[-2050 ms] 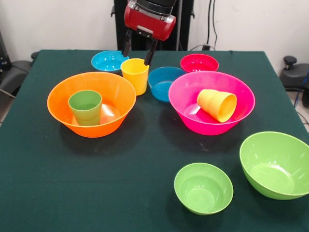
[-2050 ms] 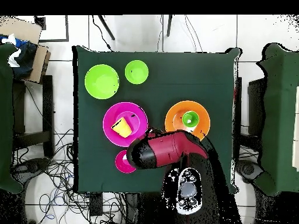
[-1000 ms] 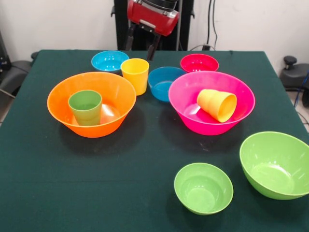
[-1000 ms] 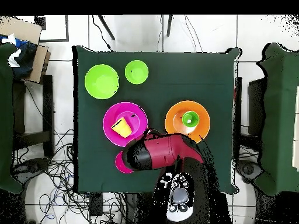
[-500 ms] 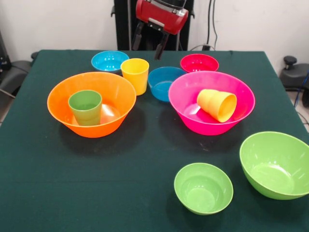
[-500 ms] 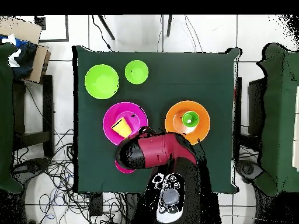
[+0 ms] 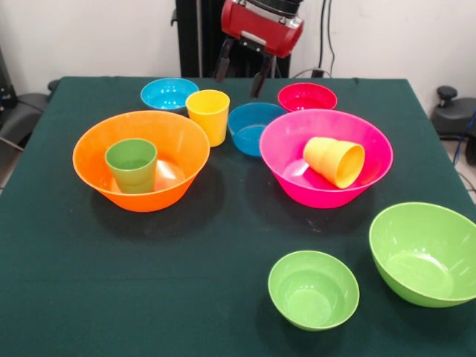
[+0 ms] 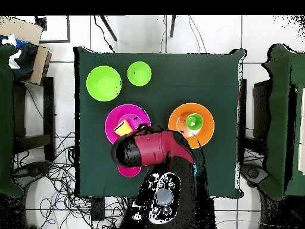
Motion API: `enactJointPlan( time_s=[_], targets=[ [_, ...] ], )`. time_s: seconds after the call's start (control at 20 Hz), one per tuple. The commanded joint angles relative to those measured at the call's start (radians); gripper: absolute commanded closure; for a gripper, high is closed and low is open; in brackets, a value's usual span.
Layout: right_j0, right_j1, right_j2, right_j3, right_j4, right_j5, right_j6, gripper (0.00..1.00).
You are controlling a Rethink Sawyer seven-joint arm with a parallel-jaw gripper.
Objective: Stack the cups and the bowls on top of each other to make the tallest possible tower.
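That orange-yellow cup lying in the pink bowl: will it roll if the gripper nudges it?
Probably. The orange-yellow cup lies on its side on the curved wall of the pink bowl, so a nudge would likely roll or slide it. It looks glossy, thin plastic: likely light, stiff, maybe slippery.

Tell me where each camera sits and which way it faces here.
Front view: across the table from the robot, facing its black pedestal; the red arm's open pincer hangs over the far bowls.
Overhead view: above the table, looking straight down, base at the bottom; the red arm hides some bowls.
Shared: the glossy large orange plastic bowl holding the small green plastic cup.
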Motion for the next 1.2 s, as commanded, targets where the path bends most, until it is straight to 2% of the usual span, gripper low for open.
enactJointPlan(
  time_s=[0.05,0.6,1.2],
  targets=[
    [0.05,0.08,0.026,-0.101,0.059,0.147,0.125,0.0],
    [0.12,0.161,-0.03,-0.179,0.13,0.144,0.159,0.0],
    [0.154,0.213,-0.072,-0.232,0.191,0.149,0.135,0.0]
  ],
)
